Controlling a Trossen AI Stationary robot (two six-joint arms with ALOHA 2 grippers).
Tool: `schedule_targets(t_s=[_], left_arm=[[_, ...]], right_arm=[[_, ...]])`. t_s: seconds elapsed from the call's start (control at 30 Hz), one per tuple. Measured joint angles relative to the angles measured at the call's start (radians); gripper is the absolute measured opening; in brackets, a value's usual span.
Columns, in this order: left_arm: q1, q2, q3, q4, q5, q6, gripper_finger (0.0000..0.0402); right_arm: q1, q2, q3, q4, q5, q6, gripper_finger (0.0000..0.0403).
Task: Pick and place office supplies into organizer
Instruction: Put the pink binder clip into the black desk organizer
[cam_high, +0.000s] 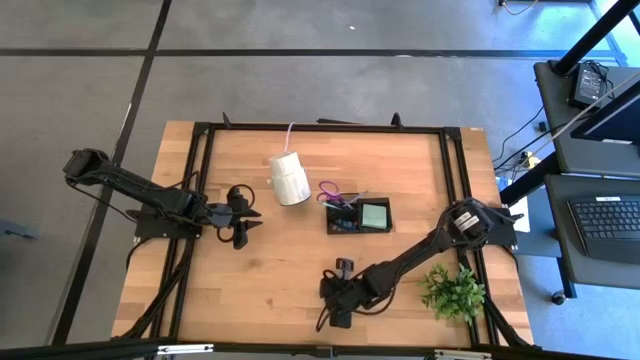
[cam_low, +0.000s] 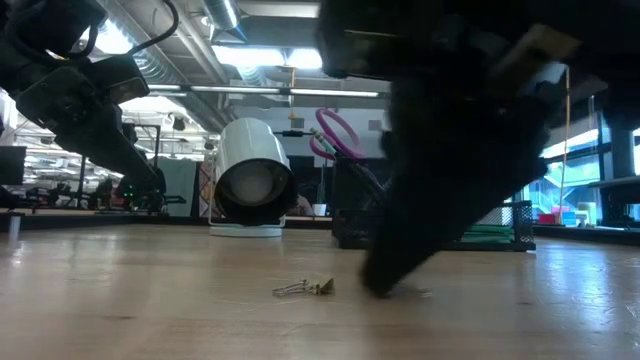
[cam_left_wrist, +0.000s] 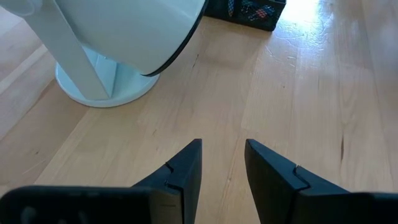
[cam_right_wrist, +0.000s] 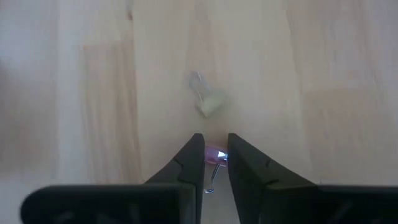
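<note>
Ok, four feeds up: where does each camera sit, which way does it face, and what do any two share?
High view: above the table, facing straight down; both arms, white lamp, organizer, plant.
Low view: at tabletop height, facing across into the room; pale clip, lamp and organizer behind, dark arms overhead.
Left wrist view: on the left arm, facing past the open left gripper toward the lamp's base.
Right wrist view: on the right arm, facing down past the right gripper, closed on a pink clip.
Shared: low and right wrist both show the pale clip.
</note>
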Motion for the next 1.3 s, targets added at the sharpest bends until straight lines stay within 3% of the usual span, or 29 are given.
schedule_targets(t_s=[0.27, 0.53, 0.9, 1.3], left_arm=[[0.000, 0.000, 0.000, 0.000, 0.000, 0.001, 0.0116], [0.000, 0.000, 0.000, 0.000, 0.000, 0.003, 0.0116], [0.000, 0.000, 0.000, 0.000, 0.000, 0.003, 0.0116], [0.000, 0.000, 0.000, 0.000, 0.000, 0.003, 0.0116]], right_arm=[[-0.043, -0.109, -0.002, -0.267, 0.058, 0.027, 0.0057], [-0.141, -0.203, 0.001, -0.421, 0.195, 0.022, 0.0057], [-0.299, -0.215, -0.005, -0.429, 0.220, -0.087, 0.0059], [-0.362, -0.215, -0.005, -0.416, 0.190, -0.109, 0.0061]])
